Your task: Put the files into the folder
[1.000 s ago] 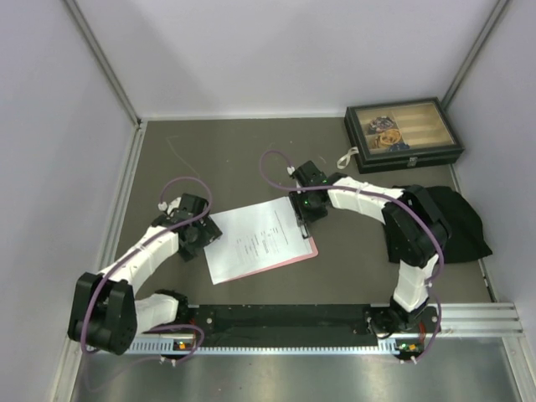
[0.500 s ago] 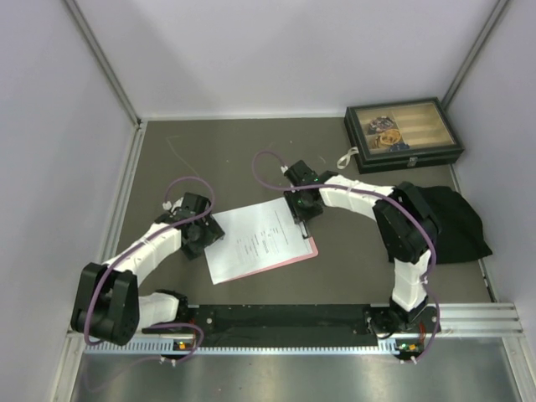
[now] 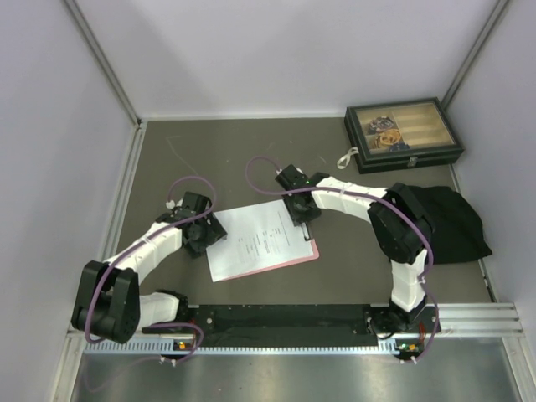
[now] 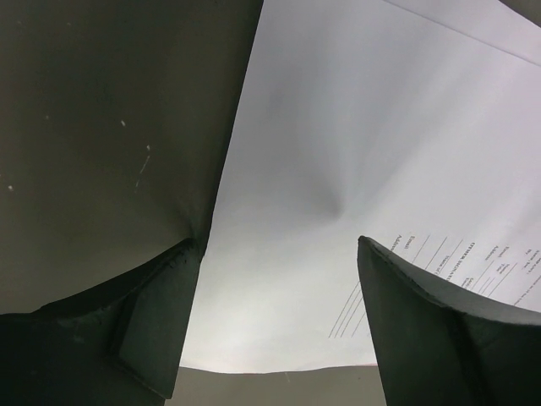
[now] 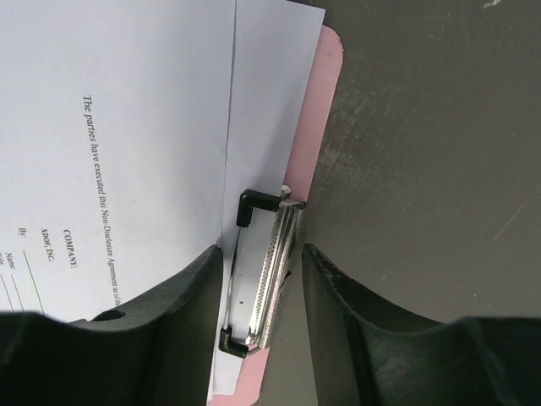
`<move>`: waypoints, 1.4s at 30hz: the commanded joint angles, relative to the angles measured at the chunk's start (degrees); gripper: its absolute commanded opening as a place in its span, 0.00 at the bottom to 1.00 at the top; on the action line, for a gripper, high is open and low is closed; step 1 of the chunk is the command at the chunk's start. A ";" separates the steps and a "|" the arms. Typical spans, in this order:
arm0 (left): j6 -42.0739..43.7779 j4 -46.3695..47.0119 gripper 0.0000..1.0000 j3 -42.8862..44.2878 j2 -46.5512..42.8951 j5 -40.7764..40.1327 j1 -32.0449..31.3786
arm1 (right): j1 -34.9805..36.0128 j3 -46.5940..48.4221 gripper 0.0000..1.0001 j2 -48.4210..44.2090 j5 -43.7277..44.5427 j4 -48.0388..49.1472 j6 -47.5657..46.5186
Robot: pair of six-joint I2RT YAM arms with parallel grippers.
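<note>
Two white sheets lie stacked on the pink folder, whose edge shows along the sheets' near and right sides. In the right wrist view the top sheet has sparse print, and a second sheet sticks out from under it on the pink board. The metal clip sits between the jaws of my right gripper, which is open and straddles it. My left gripper is open, low over the sheets' left corner.
A dark box with a glass lid stands at the back right, with a white tag beside it. A black cloth lies at the right. Walls close in on the left, back and right. A metal rail runs along the front.
My right gripper has turned a little at the clip end of the folder. My left gripper has barely moved. The sheets stay in place.
</note>
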 commanded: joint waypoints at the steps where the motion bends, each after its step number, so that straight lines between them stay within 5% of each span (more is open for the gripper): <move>1: 0.51 2.04 0.79 0.88 -0.03 1.14 0.33 | 1.52 2.18 0.45 0.60 3.37 -4.93 1.25; 16: 0.51 3.89 0.79 -0.44 0.32 2.72 0.33 | 1.43 0.51 0.55 -5.64 -1.64 -4.05 2.57; 36: 1.04 3.54 0.79 -0.70 -0.56 2.98 0.33 | -0.94 -4.85 0.50 -2.74 -2.86 0.34 2.65; 42: 1.92 3.63 0.79 -0.18 0.67 3.24 0.33 | -1.56 -5.30 0.41 0.33 -5.06 2.37 2.13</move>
